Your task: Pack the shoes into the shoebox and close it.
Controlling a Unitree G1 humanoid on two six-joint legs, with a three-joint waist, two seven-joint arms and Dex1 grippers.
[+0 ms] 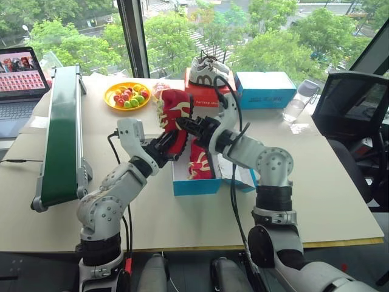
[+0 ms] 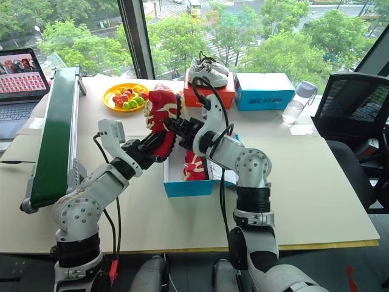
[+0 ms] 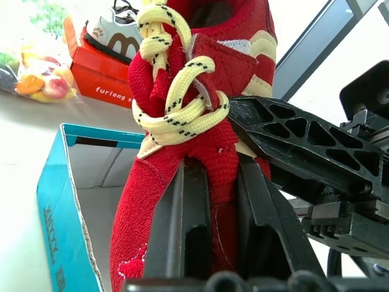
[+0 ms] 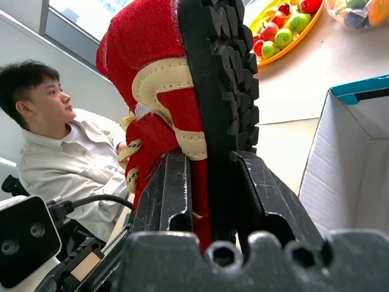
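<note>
one red shoe (image 1: 172,112) is held upright above the open shoebox (image 1: 196,185), clamped from both sides: its fabric is pinched by the left gripper (image 1: 171,146), its sole by the right gripper (image 1: 185,124). the other shoe (image 1: 200,163) lies inside the box.

Daylight pours in through the big windows (image 1: 182,30) behind the table (image 1: 340,201), soft and even, so the pale tabletop shows only faint shadows. The trees outside look bright and green. Close up at the wrists, the red shoe (image 3: 206,91) is sharp while the fruit plate (image 4: 292,30) and the person (image 4: 55,140) go slightly soft.
</note>
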